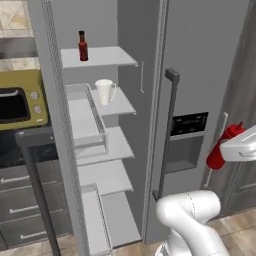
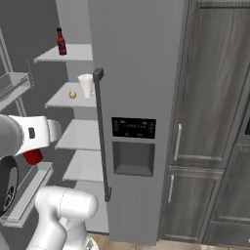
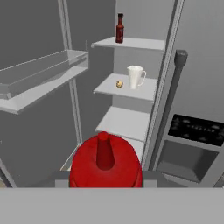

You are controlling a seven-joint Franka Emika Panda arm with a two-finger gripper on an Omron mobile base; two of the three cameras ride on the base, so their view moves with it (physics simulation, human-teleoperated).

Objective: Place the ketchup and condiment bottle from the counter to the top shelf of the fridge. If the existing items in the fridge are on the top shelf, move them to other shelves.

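Grey fridge walls and dark wood cabinets surround us, with the fridge's left door swung open and the right door, with its dispenser panel, closed. We see the open compartment's shelves stacked one above another. On the top shelf stands a dark red condiment bottle, upright, toward the shelf's left end. One shelf down sits a white mug, upright, with a small round yellowish item just beside it on its left. The lower shelves look bare from where we stand. To the left of the fridge, a yellow microwave sits above dark drawers.

We find the red ketchup bottle up in the air, well to the right of the open compartment in the left base view and in front of the dark wood cabinet beside the closed door, lower than the mug's shelf. From the hand view its red cap and nozzle point toward the shelves. Our gripper has the ketchup bottle clamped: the bottle's body sits between the two dark fingers, which press in on both sides, drawn in to the bottle's width. In the right base view a little of the red bottle peeks out under the white hand, near the door's lower bin.
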